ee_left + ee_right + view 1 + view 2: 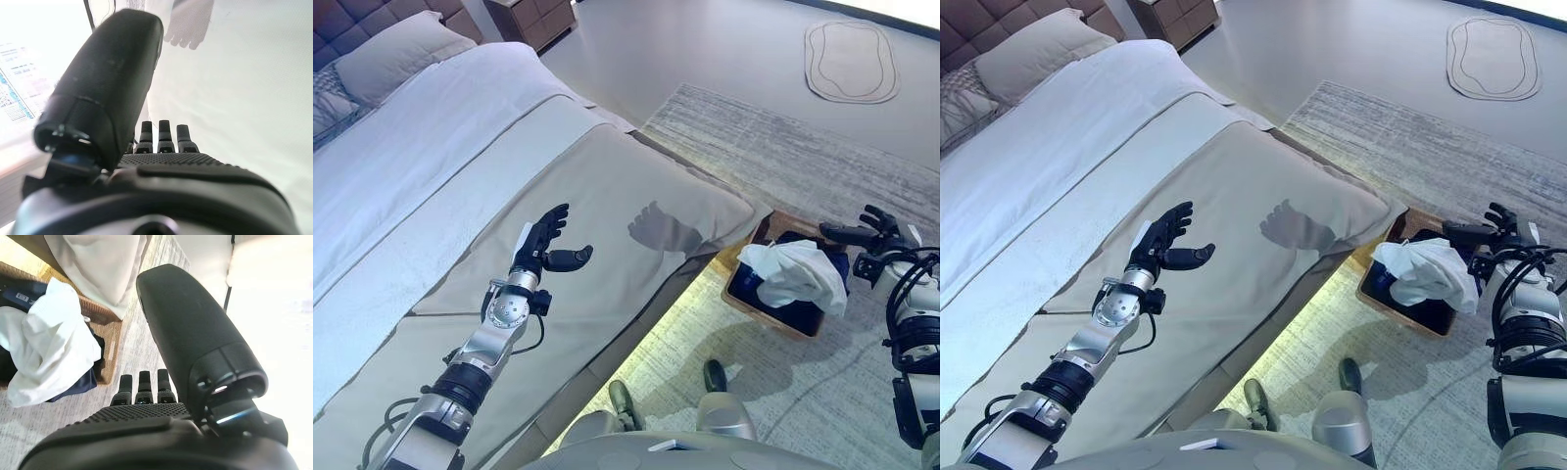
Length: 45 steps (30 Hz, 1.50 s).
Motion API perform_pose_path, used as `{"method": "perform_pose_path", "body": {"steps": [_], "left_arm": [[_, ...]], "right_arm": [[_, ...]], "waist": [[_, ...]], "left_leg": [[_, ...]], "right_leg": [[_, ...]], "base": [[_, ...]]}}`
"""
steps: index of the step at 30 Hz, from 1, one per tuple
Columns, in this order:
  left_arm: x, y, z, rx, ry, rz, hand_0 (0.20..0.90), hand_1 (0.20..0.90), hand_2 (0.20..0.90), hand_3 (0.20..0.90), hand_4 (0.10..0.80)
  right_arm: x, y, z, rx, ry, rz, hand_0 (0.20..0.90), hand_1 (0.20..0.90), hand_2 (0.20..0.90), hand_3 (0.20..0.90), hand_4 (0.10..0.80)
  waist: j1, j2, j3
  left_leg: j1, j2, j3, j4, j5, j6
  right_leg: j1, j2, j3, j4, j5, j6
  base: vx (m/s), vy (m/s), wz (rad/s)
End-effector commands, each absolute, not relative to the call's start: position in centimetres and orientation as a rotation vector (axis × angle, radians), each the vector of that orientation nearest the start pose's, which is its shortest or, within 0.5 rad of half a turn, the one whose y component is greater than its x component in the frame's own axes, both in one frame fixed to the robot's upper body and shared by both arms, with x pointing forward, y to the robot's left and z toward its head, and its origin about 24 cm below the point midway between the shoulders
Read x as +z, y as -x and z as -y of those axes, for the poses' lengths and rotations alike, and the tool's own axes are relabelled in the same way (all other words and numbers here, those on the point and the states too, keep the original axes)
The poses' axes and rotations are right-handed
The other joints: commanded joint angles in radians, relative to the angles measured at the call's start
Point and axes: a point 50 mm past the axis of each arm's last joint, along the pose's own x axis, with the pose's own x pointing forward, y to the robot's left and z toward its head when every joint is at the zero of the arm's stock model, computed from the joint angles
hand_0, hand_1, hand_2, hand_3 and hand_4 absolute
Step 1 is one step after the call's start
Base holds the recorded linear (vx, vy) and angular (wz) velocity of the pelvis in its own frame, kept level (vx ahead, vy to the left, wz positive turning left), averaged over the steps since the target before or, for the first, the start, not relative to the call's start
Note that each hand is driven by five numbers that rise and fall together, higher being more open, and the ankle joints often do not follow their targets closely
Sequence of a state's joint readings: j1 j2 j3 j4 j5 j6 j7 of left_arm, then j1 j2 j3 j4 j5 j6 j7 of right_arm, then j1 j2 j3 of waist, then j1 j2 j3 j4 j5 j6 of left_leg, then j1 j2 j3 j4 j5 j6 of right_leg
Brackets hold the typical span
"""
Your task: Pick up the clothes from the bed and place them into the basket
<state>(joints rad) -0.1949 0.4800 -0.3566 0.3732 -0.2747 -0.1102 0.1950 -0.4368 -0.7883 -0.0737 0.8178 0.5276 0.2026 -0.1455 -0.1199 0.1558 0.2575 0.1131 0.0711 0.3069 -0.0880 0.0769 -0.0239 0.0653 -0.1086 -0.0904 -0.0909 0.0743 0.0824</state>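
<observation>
A white garment (pixel 795 271) lies heaped over dark blue clothes (pixel 78 382) in a brown wicker basket (pixel 749 305) on the rug at the foot of the bed. It also shows in the right wrist view (pixel 54 340). My right hand (pixel 876 233) is open and empty, just right of the basket. My left hand (pixel 544 242) is open and empty, held above the beige bedspread (pixel 636 196). No loose clothes are visible on the bedspread near it.
The bed has a white sheet (pixel 421 147) and pillows (pixel 396 54) at the far left. A grey rug (pixel 803 147) covers the floor. A small oval mat (pixel 851 61) lies far right, and a wooden nightstand (pixel 530 18) stands at the back.
</observation>
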Motion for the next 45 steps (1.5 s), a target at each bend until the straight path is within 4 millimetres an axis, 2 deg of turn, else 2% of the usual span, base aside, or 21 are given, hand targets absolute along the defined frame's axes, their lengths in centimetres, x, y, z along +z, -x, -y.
{"method": "perform_pose_path", "body": {"steps": [1, 7, 9, 10, 13, 14, 18, 19, 22, 25, 27, 30, 32, 37, 41, 45], "left_arm": [[3.7, -28.6, -20.9, 0.003, -0.320, -0.010, 0.900, 0.900, 0.900, 0.900, 0.800], [2.9, -28.3, -20.8, 0.007, -0.316, -0.037, 0.900, 0.900, 0.900, 0.900, 0.800], [2.1, -27.9, -20.9, 0.011, -0.304, -0.075, 0.900, 0.900, 0.900, 0.900, 0.800], [1.0, -27.3, -20.9, 0.017, -0.243, -0.132, 0.900, 0.900, 0.900, 0.900, 0.800], [0.0, -26.6, -20.4, 0.021, -0.229, -0.154, 0.900, 0.900, 0.900, 0.900, 0.800], [-0.2, -26.3, -20.0, 0.023, -0.223, -0.156, 0.900, 0.900, 0.900, 0.900, 0.800], [-1.0, -25.5, -19.8, 0.040, -0.226, -0.174, 0.900, 0.900, 0.900, 0.900, 0.800], [-1.6, -24.9, -19.9, 0.047, -0.230, -0.196, 0.900, 0.900, 0.900, 0.900, 0.800], [-2.6, -24.1, -19.9, 0.059, -0.216, -0.246, 0.900, 0.900, 0.900, 0.900, 0.800], [-2.9, -23.8, -20.1, 0.055, -0.224, -0.260, 0.900, 0.900, 0.900, 0.900, 0.800], [-3.8, -23.0, -20.6, 0.043, -0.261, -0.310, 0.900, 0.900, 0.900, 0.900, 0.800], [-4.5, -22.1, -21.4, 0.051, -0.276, -0.357, 0.900, 0.900, 0.900, 0.900, 0.800], [-5.0, -21.5, -22.0, 0.058, -0.281, -0.388, 0.900, 0.900, 0.900, 0.900, 0.800], [-5.5, -21.1, -22.2, 0.066, -0.272, -0.431, 0.900, 0.900, 0.900, 0.900, 0.800], [-6.1, -20.7, -22.0, 0.057, -0.283, -0.471, 0.900, 0.900, 0.900, 0.900, 0.800], [-7.1, -20.0, -21.7, 0.055, -0.220, -0.540, 0.900, 0.900, 0.900, 0.900, 0.800]], "right_arm": [[10.5, -29.2, 38.9, -0.576, 0.198, -0.227, 0.900, 0.900, 0.900, 0.900, 0.800], [9.2, -29.3, 37.9, -0.567, 0.295, -0.244, 0.900, 0.900, 0.900, 0.900, 0.800], [8.5, -29.4, 36.7, -0.567, 0.361, -0.227, 0.900, 0.900, 0.900, 0.900, 0.800], [8.2, -29.7, 35.2, -0.547, 0.432, -0.195, 0.900, 0.900, 0.900, 0.900, 0.800], [7.1, -29.7, 32.8, -0.502, 0.475, -0.152, 0.900, 0.900, 0.900, 0.900, 0.800], [6.2, -29.4, 31.3, -0.494, 0.507, -0.125, 0.900, 0.900, 0.900, 0.900, 0.800], [4.6, -28.9, 28.6, -0.426, 0.577, -0.099, 0.900, 0.900, 0.900, 0.900, 0.800], [3.4, -28.3, 26.9, -0.382, 0.606, -0.098, 0.900, 0.900, 0.900, 0.900, 0.800], [1.9, -27.5, 24.6, -0.286, 0.640, -0.105, 0.900, 0.900, 0.900, 0.900, 0.800], [1.4, -27.2, 23.8, -0.241, 0.656, -0.107, 0.900, 0.900, 0.900, 0.900, 0.800], [0.6, -26.6, 22.9, -0.140, 0.670, -0.127, 0.900, 0.900, 0.900, 0.900, 0.800], [0.4, -26.2, 22.3, -0.077, 0.706, -0.131, 0.900, 0.900, 0.900, 0.900, 0.800], [0.0, -25.8, 21.9, -0.030, 0.668, -0.158, 0.900, 0.900, 0.900, 0.900, 0.800], [-0.9, -25.0, 21.1, 0.014, 0.667, -0.182, 0.900, 0.900, 0.900, 0.900, 0.800], [-1.2, -24.8, 20.8, 0.010, 0.748, -0.169, 0.900, 0.900, 0.900, 0.900, 0.800], [-1.3, -24.7, 20.7, 0.029, 0.945, -0.135, 0.900, 0.900, 0.900, 0.900, 0.800]], "waist": [[0.027, -0.083, -0.090], [0.046, -0.105, -0.102], [0.055, -0.117, -0.104], [0.060, -0.123, -0.107], [0.066, -0.127, -0.108], [0.071, -0.128, -0.108], [0.081, -0.129, -0.114], [0.088, -0.131, -0.119], [0.097, -0.135, -0.129], [0.102, -0.137, -0.132], [0.111, -0.141, -0.138], [0.116, -0.145, -0.144], [0.124, -0.148, -0.151], [0.138, -0.152, -0.156], [0.152, -0.154, -0.154], [0.165, -0.155, -0.152]], "left_leg": [[-0.010, 0.008, -0.083, 0.036, -0.079, -0.054], [0.002, 0.005, -0.100, 0.029, -0.081, -0.046], [0.008, 0.002, -0.110, 0.022, -0.079, -0.042], [0.009, 0.000, -0.118, 0.018, -0.077, -0.038], [0.008, -0.005, -0.128, 0.017, -0.075, -0.032], [0.007, -0.008, -0.133, 0.017, -0.076, -0.028], [0.008, -0.012, -0.141, 0.011, -0.077, -0.023], [0.008, -0.015, -0.146, 0.009, -0.076, -0.020], [0.007, -0.018, -0.152, 0.003, -0.074, -0.018], [0.008, -0.020, -0.154, 0.002, -0.074, -0.016], [0.008, -0.024, -0.161, 0.001, -0.075, -0.015], [0.012, -0.028, -0.167, 0.001, -0.076, -0.016], [0.010, -0.030, -0.172, 0.001, -0.076, -0.016], [0.004, -0.034, -0.188, 0.001, -0.075, -0.013], [0.003, -0.039, -0.208, 0.001, -0.076, -0.010], [0.004, -0.045, -0.219, 0.001, -0.078, -0.005]], "right_leg": [[-0.003, 0.054, -0.041, 0.052, -0.069, -0.039], [0.013, 0.051, -0.053, 0.050, -0.069, -0.038], [0.020, 0.052, -0.057, 0.048, -0.067, -0.037], [0.022, 0.054, -0.056, 0.049, -0.067, -0.037], [0.023, 0.055, -0.058, 0.053, -0.069, -0.037], [0.025, 0.054, -0.061, 0.052, -0.070, -0.036], [0.033, 0.052, -0.073, 0.046, -0.072, -0.033], [0.038, 0.051, -0.078, 0.043, -0.073, -0.032], [0.043, 0.049, -0.088, 0.038, -0.071, -0.028], [0.048, 0.048, -0.094, 0.036, -0.071, -0.026], [0.057, 0.045, -0.109, 0.035, -0.072, -0.022], [0.067, 0.044, -0.120, 0.035, -0.076, -0.019], [0.072, 0.042, -0.129, 0.037, -0.081, -0.016], [0.077, 0.038, -0.146, 0.042, -0.086, -0.013], [0.081, 0.030, -0.161, 0.050, -0.090, -0.008], [0.084, 0.020, -0.171, 0.059, -0.092, 0.000]], "base": [[0.025, 0.023, 0.04], [0.027, 0.017, 0.04], [0.024, 0.012, 0.10], [0.019, 0.036, 0.11], [-0.008, 0.059, 0.13], [-0.020, 0.058, 0.10], [-0.003, 0.054, 0.13], [0.012, 0.054, 0.16], [0.010, 0.063, 0.10], [0.001, 0.043, 0.13], [0.014, 0.058, 0.21], [0.039, 0.049, 0.11], [0.025, 0.030, 0.14], [0.003, 0.011, 0.16], [-0.008, 0.008, 0.11], [-0.027, 0.016, 0.16]]}}
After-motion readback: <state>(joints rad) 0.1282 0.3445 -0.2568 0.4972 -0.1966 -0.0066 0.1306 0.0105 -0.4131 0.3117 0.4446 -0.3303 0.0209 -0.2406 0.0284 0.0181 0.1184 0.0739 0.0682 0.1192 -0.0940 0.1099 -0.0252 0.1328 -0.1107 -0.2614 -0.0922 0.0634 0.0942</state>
